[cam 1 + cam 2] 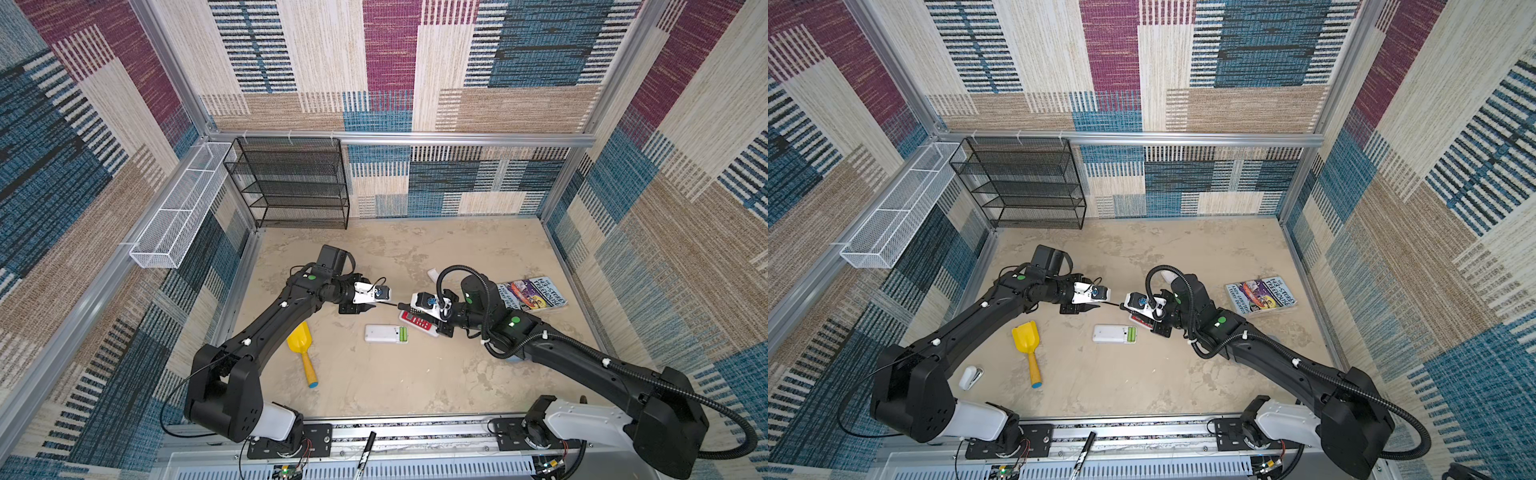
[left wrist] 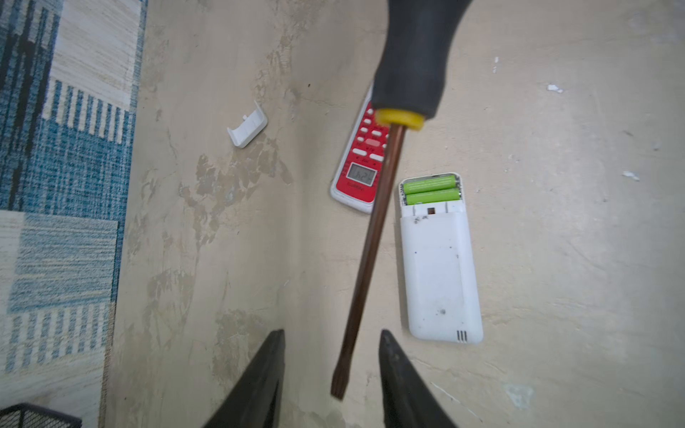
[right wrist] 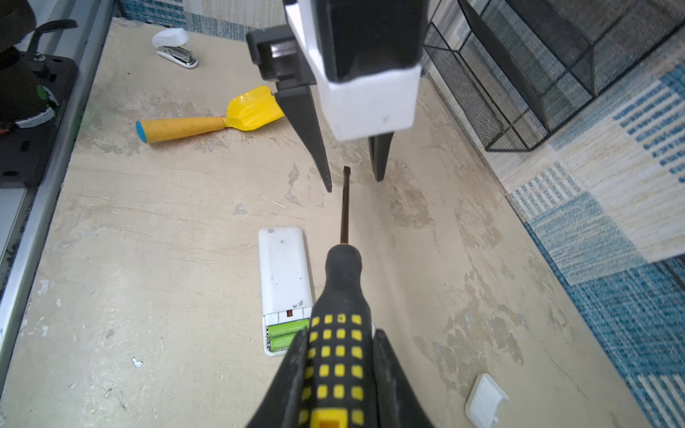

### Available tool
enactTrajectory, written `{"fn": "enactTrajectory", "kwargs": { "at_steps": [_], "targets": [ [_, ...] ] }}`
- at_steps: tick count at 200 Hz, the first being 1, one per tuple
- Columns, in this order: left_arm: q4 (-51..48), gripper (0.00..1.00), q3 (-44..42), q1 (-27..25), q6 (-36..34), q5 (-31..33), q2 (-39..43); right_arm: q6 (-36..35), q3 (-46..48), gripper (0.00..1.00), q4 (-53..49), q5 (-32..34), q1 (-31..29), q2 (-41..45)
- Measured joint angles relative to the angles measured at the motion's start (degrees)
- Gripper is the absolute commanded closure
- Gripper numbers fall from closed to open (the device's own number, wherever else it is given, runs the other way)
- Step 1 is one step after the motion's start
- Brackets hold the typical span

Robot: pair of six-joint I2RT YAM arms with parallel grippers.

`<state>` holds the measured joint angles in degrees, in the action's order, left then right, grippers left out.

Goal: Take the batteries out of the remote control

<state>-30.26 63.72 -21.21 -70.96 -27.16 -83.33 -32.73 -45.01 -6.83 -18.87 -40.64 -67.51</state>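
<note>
My right gripper (image 3: pixel 339 344) clamps the screwdriver (image 3: pixel 344 207) handle. Its shaft runs alongside the white remote (image 2: pixel 439 274), tip between the spread, empty jaws of my left gripper (image 2: pixel 331 337). The batteries (image 2: pixel 430 189) lie crosswise in that remote's open end, nearer my right.

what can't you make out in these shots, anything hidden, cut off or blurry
- Red remote: it lies buttons up, so its battery bay is unseen; in the left wrist view the screwdriver handle covers one end.
- Its display: digits too blurred to read in the left wrist view.
- Green batteries: in the right wrist view, partly behind the screwdriver handle and right gripper.
</note>
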Motion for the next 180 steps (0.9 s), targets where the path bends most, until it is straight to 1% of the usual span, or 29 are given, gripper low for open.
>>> {"fn": "enactTrajectory", "kwargs": {
  "at_steps": [7, 13, 16, 53, 72, 86, 107, 126, 145, 158, 180],
  "targets": [
    [0.6, 0.20, 0.6, 0.1, 2.3, 0.2, -0.2, 2.3, 0.1, 1.00, -0.6, 1.1, 0.0, 0.2],
    [1.2, 0.03, 1.1, 0.2, 4.4, 0.3, -0.3, 3.9, 0.1, 1.00, -0.9, 2.0, 0.0, 0.2],
    [1.6, 0.01, 1.4, 0.3, 5.4, 0.3, -0.4, 4.9, 0.1, 1.00, -1.0, 2.5, 0.0, 0.2],
    [4.0, 0.01, 4.8, 0.8, 21.9, 1.9, -1.3, 14.1, 0.1, 1.00, -3.5, 6.9, 0.0, 0.2],
    [4.2, 0.01, 6.6, 0.8, 30.9, 5.1, -1.5, 17.6, 0.3, 1.00, -4.2, 8.3, 0.0, 0.7],
    [4.2, 0.01, 7.6, 0.8, 35.7, 7.3, -1.6, 19.7, 0.7, 1.00, -4.5, 9.0, 0.0, 1.4],
    [4.0, 0.01, 7.7, 0.8, 40.9, 9.0, -1.5, 22.2, 1.1, 1.00, -4.8, 10.6, 0.0, 2.6],
    [3.5, 0.01, 7.6, 0.8, 43.2, 9.1, -1.4, 24.0, 1.2, 1.00, -5.0, 11.7, 0.0, 3.6],
    [1.6, 0.01, 7.3, 0.7, 42.1, 8.0, -1.7, 26.1, 1.2, 1.00, -5.3, 12.3, 0.0, 4.4],
    [0.1, 0.01, 5.7, 0.2, 38.3, 6.6, -1.7, 27.5, 1.3, 1.00, -5.7, 13.3, 0.0, 5.0],
    [-3.5, 0.01, 2.0, -1.5, 28.8, 5.2, -1.4, 29.9, 1.7, 1.00, -7.0, 14.1, 0.0, 6.1]
  ]
}}
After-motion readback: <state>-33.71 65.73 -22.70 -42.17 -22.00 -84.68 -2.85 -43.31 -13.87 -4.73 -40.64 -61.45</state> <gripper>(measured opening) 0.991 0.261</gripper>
